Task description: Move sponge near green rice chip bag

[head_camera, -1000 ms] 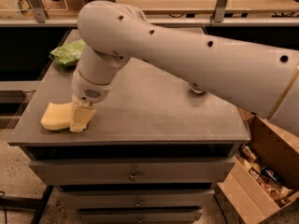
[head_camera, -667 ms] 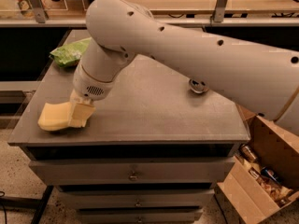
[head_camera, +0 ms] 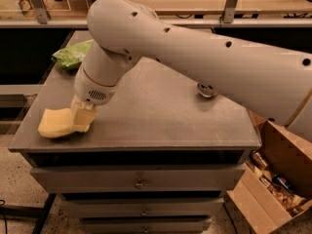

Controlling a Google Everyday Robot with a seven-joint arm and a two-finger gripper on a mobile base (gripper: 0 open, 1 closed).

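The pale yellow, wavy-edged soft sponge [head_camera: 54, 124] is at the front-left corner of the grey metal drawer cabinet [head_camera: 161, 116], its right end clamped in the white arm's gripper [head_camera: 82, 121], well apart from the crinkly light-green rice chip bag [head_camera: 72, 55] at the back-left edge.

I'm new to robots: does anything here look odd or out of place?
Nothing spilled or broken. The sponge sits at the table front-left edge, gripper on its right end; the bag lies at the back.
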